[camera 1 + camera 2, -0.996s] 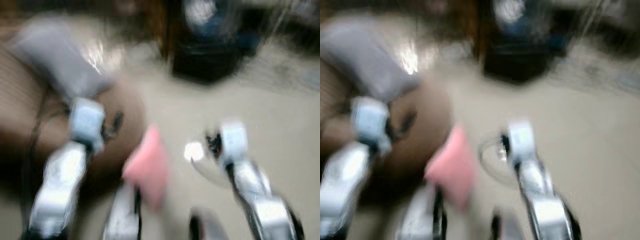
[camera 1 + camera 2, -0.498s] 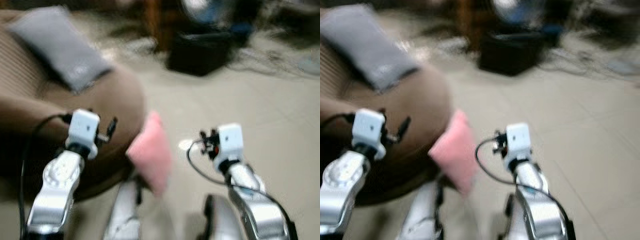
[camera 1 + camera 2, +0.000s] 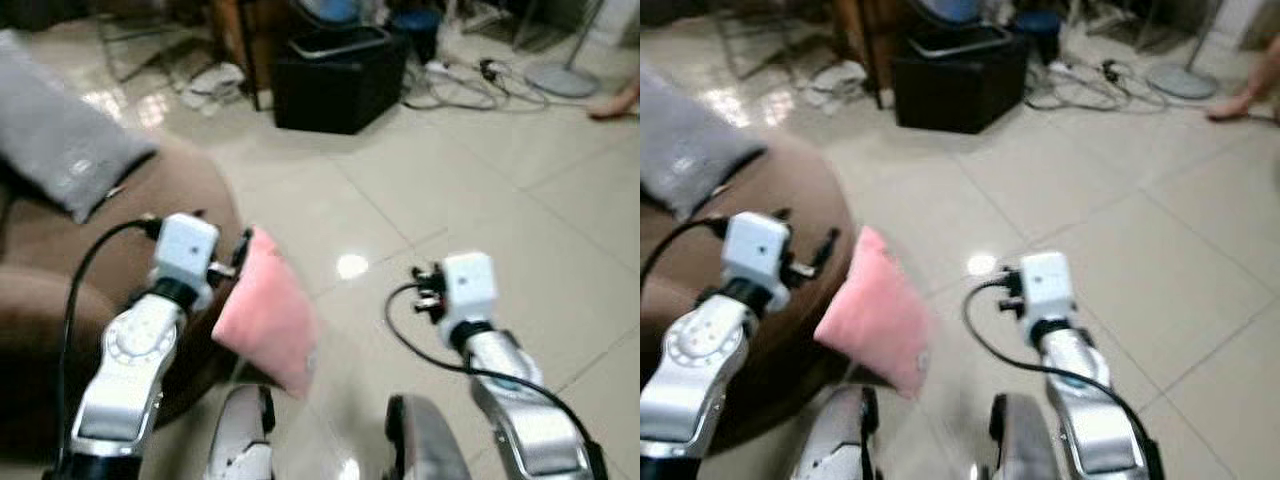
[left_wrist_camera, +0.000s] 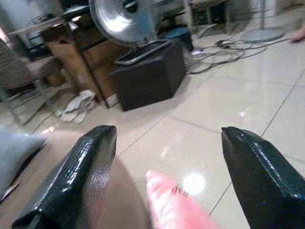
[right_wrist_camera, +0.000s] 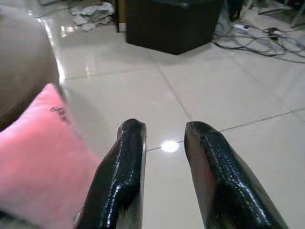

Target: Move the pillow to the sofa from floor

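Head view: the pink pillow (image 3: 268, 315) leans on the floor (image 3: 520, 210) against the brown sofa (image 3: 60, 250), at six o'clock.

Left wrist view: the left pincer (image 4: 164, 179) gapes wide above it.

Right wrist view: the right pincer (image 5: 164, 167) is slightly parted. The pillow looks soft and light; pinch its upper corner.

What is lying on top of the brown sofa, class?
A grey cushion lies on the brown sofa. The pink pillow leans against its front, on the floor. The left arm covers part of the seat.

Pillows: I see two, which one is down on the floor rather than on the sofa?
The pink pillow, leaning against the brown sofa between the two arms. The grey pillow already lies up on the sofa's seat.
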Robot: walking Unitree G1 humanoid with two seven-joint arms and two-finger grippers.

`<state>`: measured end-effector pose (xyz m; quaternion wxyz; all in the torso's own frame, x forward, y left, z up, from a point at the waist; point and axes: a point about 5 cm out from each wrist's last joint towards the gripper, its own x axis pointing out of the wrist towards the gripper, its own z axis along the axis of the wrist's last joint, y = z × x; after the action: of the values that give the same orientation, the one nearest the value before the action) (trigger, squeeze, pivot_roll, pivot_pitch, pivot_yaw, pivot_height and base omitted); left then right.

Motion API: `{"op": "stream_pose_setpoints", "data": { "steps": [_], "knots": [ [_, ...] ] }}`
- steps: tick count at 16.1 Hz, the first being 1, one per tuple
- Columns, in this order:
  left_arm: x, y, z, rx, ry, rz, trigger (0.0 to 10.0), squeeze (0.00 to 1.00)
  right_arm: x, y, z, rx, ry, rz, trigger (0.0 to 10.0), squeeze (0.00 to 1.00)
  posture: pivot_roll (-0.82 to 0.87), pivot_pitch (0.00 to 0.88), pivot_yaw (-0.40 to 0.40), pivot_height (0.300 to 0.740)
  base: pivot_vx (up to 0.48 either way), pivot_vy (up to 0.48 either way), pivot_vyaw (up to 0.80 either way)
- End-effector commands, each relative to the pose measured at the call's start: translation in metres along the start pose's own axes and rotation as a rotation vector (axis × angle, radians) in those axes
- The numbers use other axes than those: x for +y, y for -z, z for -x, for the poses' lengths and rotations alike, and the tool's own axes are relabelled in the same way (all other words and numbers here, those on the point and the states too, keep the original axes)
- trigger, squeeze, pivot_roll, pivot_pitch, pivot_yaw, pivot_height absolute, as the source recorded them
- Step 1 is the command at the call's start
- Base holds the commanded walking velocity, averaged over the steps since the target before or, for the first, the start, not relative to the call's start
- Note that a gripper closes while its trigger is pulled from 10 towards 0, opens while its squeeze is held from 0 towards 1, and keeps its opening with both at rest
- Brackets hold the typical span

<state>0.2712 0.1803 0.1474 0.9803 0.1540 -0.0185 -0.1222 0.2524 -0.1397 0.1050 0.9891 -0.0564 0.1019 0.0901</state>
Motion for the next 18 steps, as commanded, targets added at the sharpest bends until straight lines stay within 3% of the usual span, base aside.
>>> {"op": "stream_pose_setpoints", "data": {
  "steps": [1,2,4,7,12,15,18],
  "knots": [
    [0.011,0.006,0.004,0.034,-0.035,-0.017,10.0,0.00,0.011,-0.007,-0.003,-0.025,-0.047,0.007,10.0,0.00,0.00,0.097,0.025,0.591,0.368,0.000,0.00],
    [0.012,0.007,0.005,0.037,-0.038,-0.021,10.0,0.00,0.016,-0.003,-0.002,0.001,-0.108,0.100,10.0,0.00,0.00,0.098,0.024,0.591,0.368,0.000,0.00],
    [0.013,0.007,0.006,0.040,-0.042,-0.026,10.0,0.00,0.018,-0.002,-0.003,0.007,-0.121,0.126,10.0,0.00,0.00,0.100,0.025,0.591,0.368,0.000,0.80],
    [0.014,0.008,0.008,0.046,-0.047,-0.028,10.0,0.00,0.016,0.000,-0.002,0.011,-0.109,0.056,10.0,0.00,0.00,0.102,0.026,0.591,0.338,0.000,0.53],
    [0.014,0.013,0.006,0.070,-0.009,-0.054,10.0,0.00,0.017,0.005,0.000,0.042,-0.137,0.074,10.0,0.00,0.00,0.108,0.027,0.586,0.000,0.000,0.00],
    [0.008,0.019,-0.002,0.070,0.081,-0.005,10.0,0.00,0.018,0.007,0.001,0.052,-0.153,0.059,10.0,0.00,0.00,0.116,0.024,0.551,0.000,0.000,0.00],
    [0.004,0.026,-0.013,0.101,0.151,-0.015,10.0,0.00,0.017,0.010,0.003,0.063,-0.165,0.062,10.0,0.00,0.00,0.125,0.023,0.521,0.000,0.000,0.00]
  ]
}}
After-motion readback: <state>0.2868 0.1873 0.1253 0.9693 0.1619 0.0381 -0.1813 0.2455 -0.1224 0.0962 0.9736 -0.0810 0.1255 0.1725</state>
